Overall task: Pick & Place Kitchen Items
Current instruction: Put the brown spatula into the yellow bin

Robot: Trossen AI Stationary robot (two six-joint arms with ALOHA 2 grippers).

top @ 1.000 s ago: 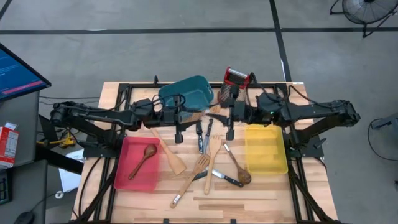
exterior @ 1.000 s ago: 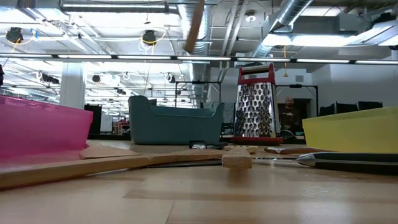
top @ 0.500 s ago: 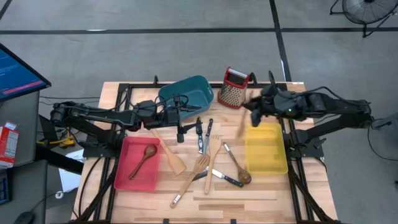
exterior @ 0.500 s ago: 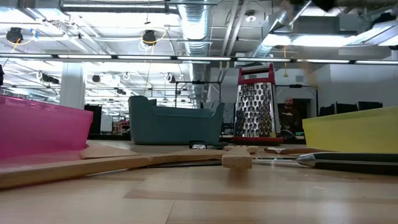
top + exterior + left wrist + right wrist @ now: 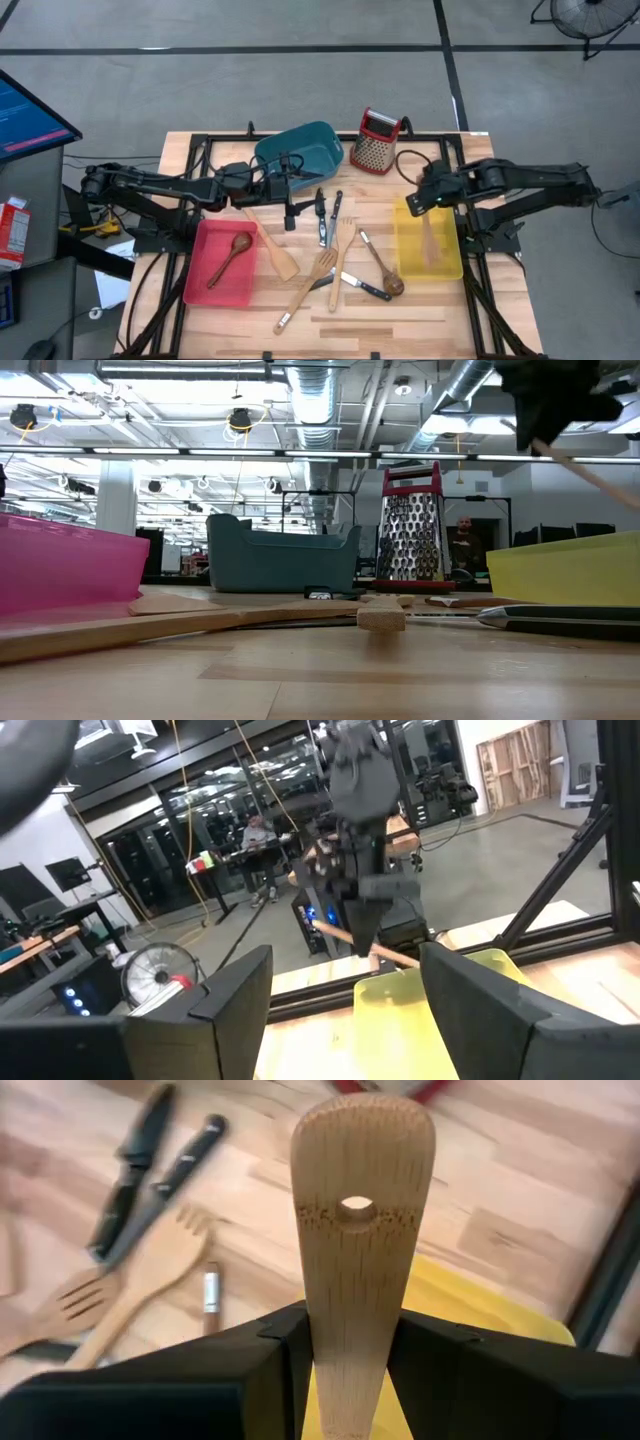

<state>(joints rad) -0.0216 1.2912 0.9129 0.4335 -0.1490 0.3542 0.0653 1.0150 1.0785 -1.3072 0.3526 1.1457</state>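
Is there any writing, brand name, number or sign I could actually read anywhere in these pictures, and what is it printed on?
No text can be read in any view.
Blue monitor screen at the high view's left edge: lines of text, too small to read.
Red and white carton below it: printing, too blurred to read.
Box grater, bins and utensils: no visible lettering.
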